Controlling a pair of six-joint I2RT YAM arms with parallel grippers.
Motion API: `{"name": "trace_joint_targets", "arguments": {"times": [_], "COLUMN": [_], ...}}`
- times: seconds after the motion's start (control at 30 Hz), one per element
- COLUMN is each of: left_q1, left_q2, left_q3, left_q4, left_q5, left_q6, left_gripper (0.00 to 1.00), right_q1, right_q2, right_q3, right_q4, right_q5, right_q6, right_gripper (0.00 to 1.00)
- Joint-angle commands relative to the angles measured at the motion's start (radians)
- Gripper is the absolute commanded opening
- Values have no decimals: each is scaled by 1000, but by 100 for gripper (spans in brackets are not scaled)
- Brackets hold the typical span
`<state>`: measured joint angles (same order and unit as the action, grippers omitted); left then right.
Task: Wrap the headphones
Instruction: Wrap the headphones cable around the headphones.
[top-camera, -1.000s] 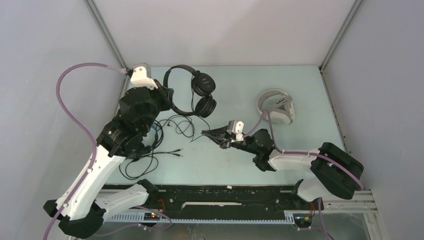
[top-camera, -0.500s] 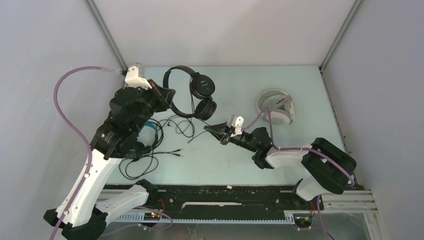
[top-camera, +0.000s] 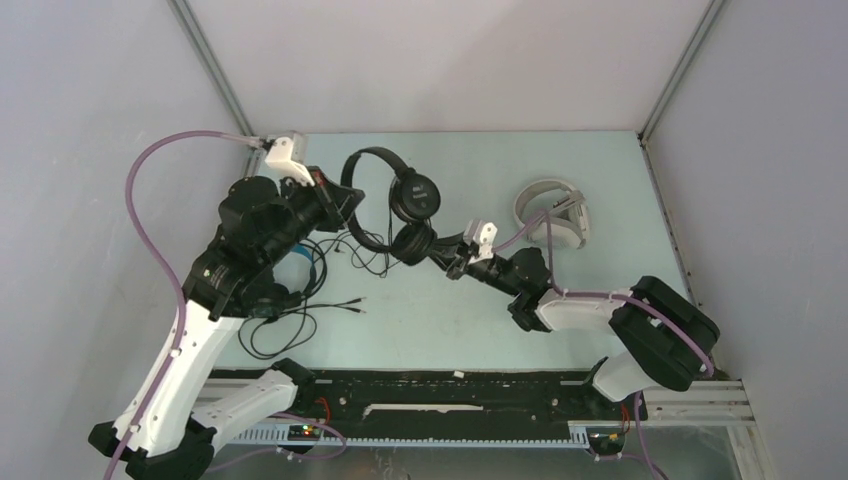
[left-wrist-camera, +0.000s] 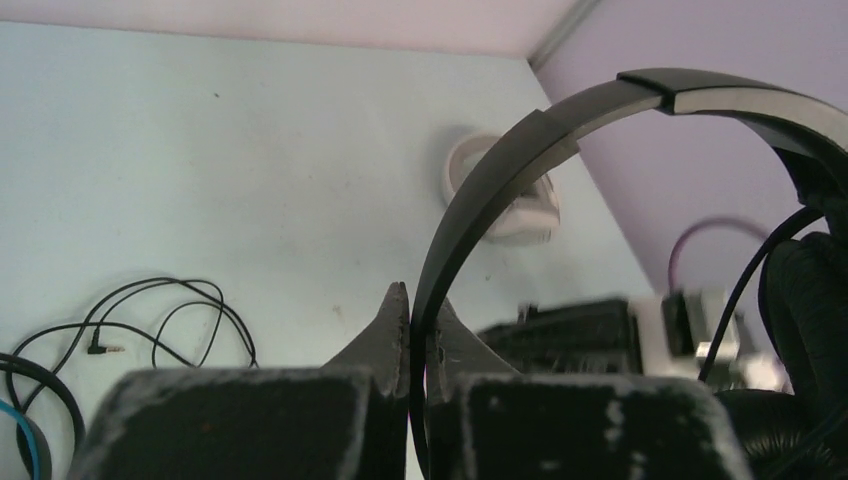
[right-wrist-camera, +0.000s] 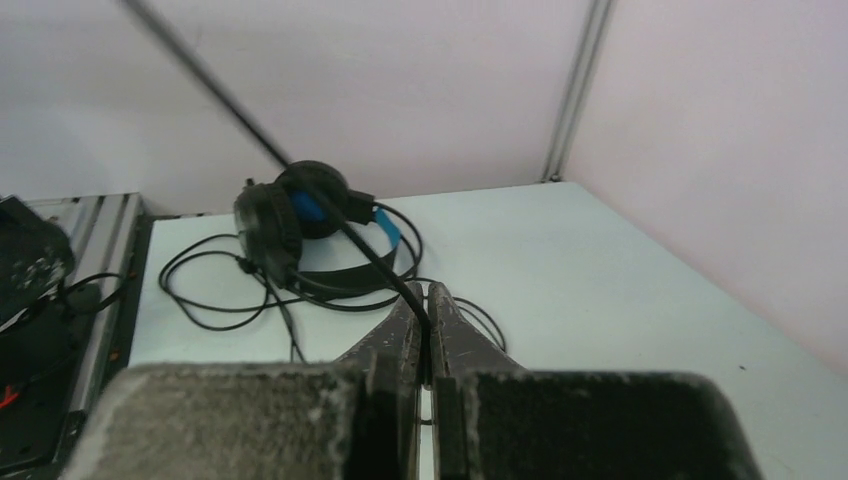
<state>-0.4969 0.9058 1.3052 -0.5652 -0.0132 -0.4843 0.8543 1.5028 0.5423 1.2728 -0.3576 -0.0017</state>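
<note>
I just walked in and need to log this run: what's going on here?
Both arms are on the slim black headphones: the left gripper is shut on the headband, and the right gripper pinches a thin black cable, apparently theirs, stretched taut. The white headset lies at the back right of the table and the blue-lined headset, its cable loose, at the left; neither is being handled.

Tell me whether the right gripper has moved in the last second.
Yes. In the top view the right gripper has shifted right and slightly up the frame, nearer the unmoved white headset.
</note>
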Motion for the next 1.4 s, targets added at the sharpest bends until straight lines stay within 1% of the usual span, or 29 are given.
{"name": "trace_joint_targets", "arguments": {"times": [0.0, 0.13, 0.23, 0.37, 0.47, 0.53, 0.6, 0.73, 0.87, 0.93, 1.2, 1.37], "left_q1": [4, 4, 4, 4, 4, 5, 4, 4, 4, 3, 1, 1], "left_q2": [-26, -13, -5, -1, 2, -5, -16, -12, 24, 32, 10, 13], "left_q3": [-20, -26, -45, -98, -146, -175, -208, -243, -222, -220, -263, -279], "left_q4": [-5, -94, -115, -131, -160, -155, -129, -88, -104, -104, -19, 26], "left_q5": [244, 308, 346, 367, 421, 410, 416, 451, 442, 428, 391, 347], "left_q6": [121, 323, 469, 711, 907, 1002, 1082, 1190, 1271, 1308, 1346, 1332], "left_gripper": [0, 0, 0, 0, 0, 0, 0, 0, 0, 0, 0, 0], "right_q1": [-78, -96, -98, -97, -97, -97, -97, -98, -98, -98, -98, -98], "right_q2": [-46, -88, -142, -250, -316, -349, -364, -345, -318, -316, -295, -279], "right_q3": [33, 39, 62, 74, 100, 115, 115, 124, 172, 178, 179, 179], "right_q4": [-42, -117, -278, -526, -697, -782, -816, -787, -858, -851, -688, -615], "right_q5": [-18, -115, -196, -207, -314, -383, -444, -562, -617, -631, -679, -704], "right_q6": [69, 130, 195, 314, 393, 444, 494, 606, 636, 654, 818, 889], "right_gripper": [0, 0, 0, 0, 0, 0, 0, 0, 0, 0, 0, 5]}}
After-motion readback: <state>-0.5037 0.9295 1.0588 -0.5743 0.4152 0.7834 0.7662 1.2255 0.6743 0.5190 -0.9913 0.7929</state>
